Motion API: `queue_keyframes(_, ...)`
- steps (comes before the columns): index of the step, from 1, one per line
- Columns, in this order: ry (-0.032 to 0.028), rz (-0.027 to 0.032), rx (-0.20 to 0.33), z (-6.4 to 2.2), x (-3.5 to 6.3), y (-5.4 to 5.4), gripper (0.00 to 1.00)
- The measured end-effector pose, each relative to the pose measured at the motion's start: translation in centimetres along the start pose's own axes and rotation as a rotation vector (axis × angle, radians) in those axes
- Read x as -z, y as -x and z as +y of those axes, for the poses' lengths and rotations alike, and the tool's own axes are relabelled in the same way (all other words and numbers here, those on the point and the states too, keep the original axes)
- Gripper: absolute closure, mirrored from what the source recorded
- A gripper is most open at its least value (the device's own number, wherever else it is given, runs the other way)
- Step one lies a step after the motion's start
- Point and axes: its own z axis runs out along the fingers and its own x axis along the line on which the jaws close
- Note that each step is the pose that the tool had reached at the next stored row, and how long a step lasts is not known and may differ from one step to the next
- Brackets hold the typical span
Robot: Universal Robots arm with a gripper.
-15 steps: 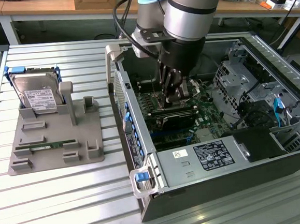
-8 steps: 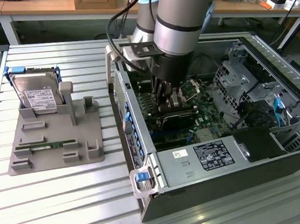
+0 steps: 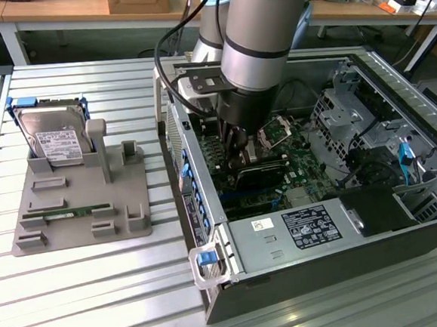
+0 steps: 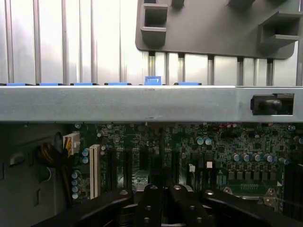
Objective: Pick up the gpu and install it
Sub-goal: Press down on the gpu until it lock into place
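The arm reaches down into the open computer case, its hand pressed together over the green motherboard. The gpu stands dark and upright just beneath the fingertips, at the hand's five o'clock. At nine o'clock, a hard drive stands in the grey holder on the counter.

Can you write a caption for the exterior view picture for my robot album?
Robot gripper, fingers shut, reaches down into the open computer case above the motherboard.

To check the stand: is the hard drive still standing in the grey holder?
Yes, the hard drive stands upright in the grey holder, outside the computer case.
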Motion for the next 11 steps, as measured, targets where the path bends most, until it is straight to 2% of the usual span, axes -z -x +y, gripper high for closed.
queue_keyframes(2,0.0004,0.0004,0.0,0.04,-0.22,0.0,0.89)
queue_keyframes(5,0.0003,-0.0026,0.0,0.08,-0.41,0.0,0.89)
queue_keyframes(9,-0.0002,-0.0157,0.0,0.09,-0.42,0.0,0.89)
queue_keyframes(10,-0.0013,-0.018,0.0,0.08,-0.14,0.0,0.89)
queue_keyframes(11,-0.0006,-0.0166,0.0,0.1,0.61,0.0,0.89)
